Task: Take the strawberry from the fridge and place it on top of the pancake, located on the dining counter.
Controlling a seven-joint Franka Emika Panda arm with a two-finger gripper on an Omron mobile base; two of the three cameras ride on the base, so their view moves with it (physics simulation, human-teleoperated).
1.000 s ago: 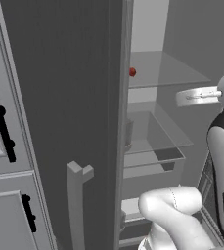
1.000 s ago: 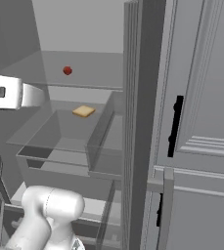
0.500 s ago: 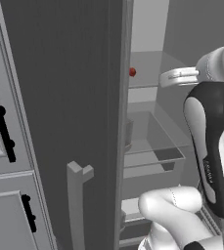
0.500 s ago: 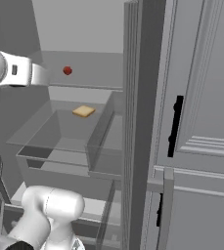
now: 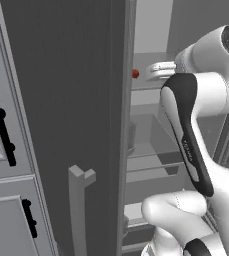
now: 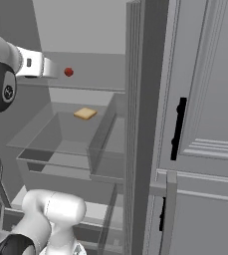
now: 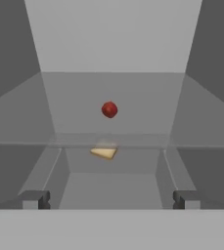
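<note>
The strawberry (image 5: 135,74) is a small red berry on a glass shelf inside the open fridge (image 5: 86,100). In the right base view the strawberry (image 6: 68,72) lies just right of my gripper (image 6: 53,68), which reaches in at shelf height. My gripper (image 5: 151,70) is a short gap from the berry and not touching it. In the hand view the strawberry (image 7: 109,109) sits straight ahead, beyond my gripper (image 7: 111,199). Its fingertips (image 7: 35,199) stand wide apart, open with nothing between them. The pancake and the dining counter are out of view.
A tan bread slice (image 6: 85,113) lies on a lower glass shelf under the shelf. The dark fridge doors (image 6: 148,99) stand open on both sides, one with a long handle (image 5: 81,200). Light grey cabinets (image 5: 1,135) with black handles (image 6: 177,129) flank the fridge.
The arm has swung up and into the fridge. The hand has closed in on the strawberry at shelf height. The jaws have stayed open and the berry has not moved.
</note>
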